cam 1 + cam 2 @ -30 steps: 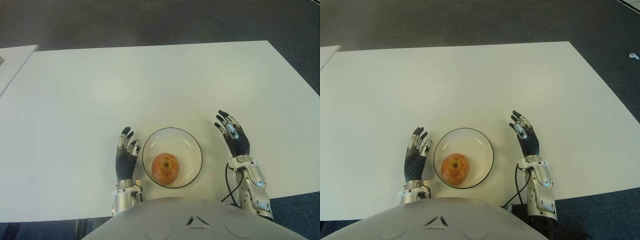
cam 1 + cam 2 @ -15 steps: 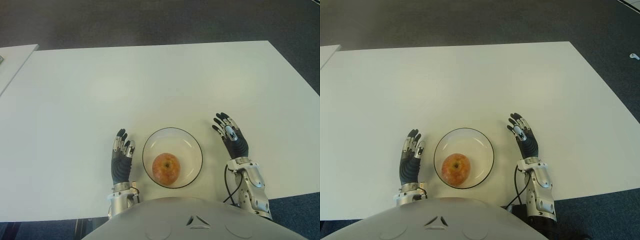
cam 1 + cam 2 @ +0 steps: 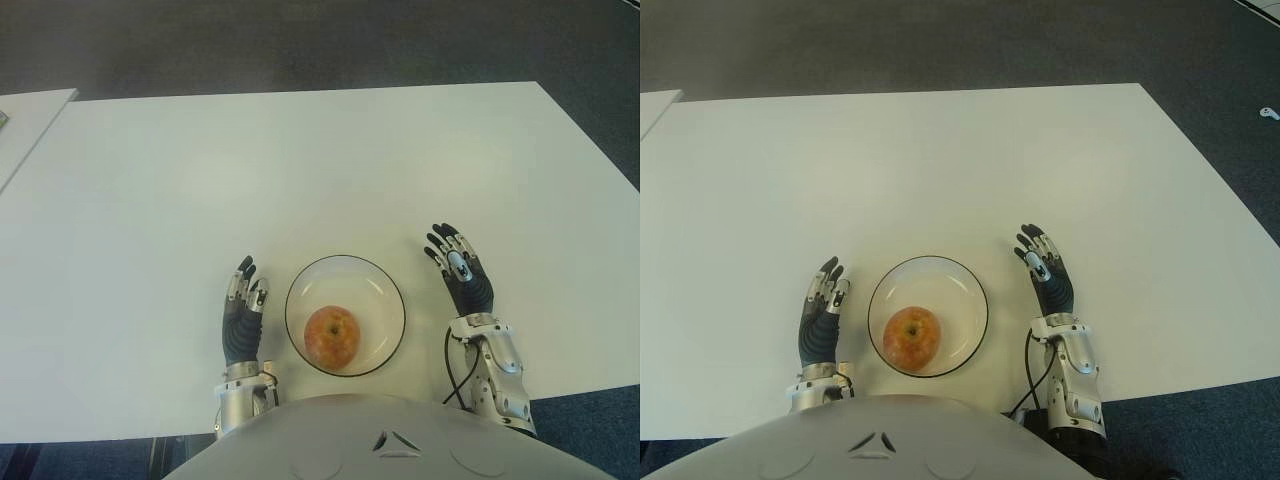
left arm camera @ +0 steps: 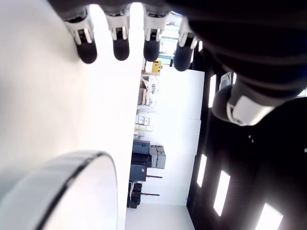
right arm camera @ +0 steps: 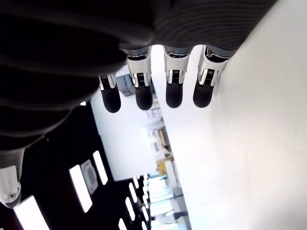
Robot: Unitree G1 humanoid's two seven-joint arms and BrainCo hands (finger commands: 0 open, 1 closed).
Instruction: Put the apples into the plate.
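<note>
Dark carpet surrounds the white table in front of me. Near my edge of the table stands the clear plate, and 1 apple lies inside it, in the part closest to me, with its stem side facing up. My left hand is just beside the plate on its left, not touching it, with the fingers straight, close to each other and holding nothing. My right hand is to the right of the plate, a little more apart, the fingers also extended and empty.
</note>
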